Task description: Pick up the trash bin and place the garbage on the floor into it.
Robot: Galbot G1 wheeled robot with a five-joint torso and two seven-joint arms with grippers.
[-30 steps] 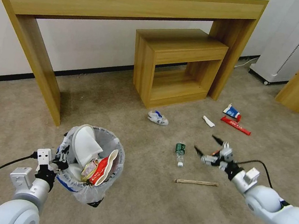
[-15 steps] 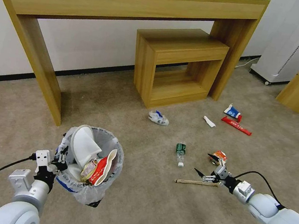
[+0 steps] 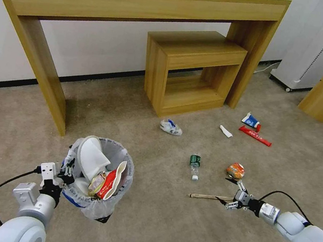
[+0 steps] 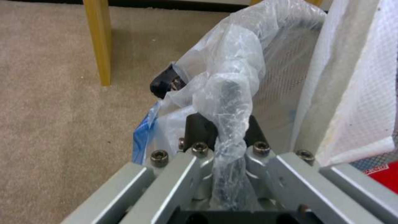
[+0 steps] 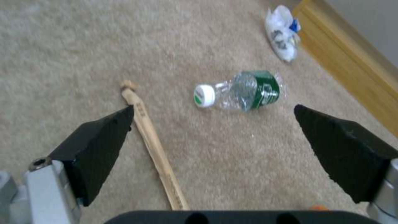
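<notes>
The right claw [image 5: 213, 124] is spread wide above the floor [image 5: 74, 40], both black fingertips [image 5: 105, 130] apart. A wooden stick [image 5: 155, 149] lies on the carpet just beside one fingertip. Ahead of the claw, between the fingertips, a bottle [image 5: 240, 91] lies on its side. Farther ahead, a crumpled wrapper [image 5: 283, 32] rests near wooden furniture [image 5: 352, 59].

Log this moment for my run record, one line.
left gripper: shut on trash bin rim | right gripper: open, low over wooden stick | floor: litter remains
</notes>
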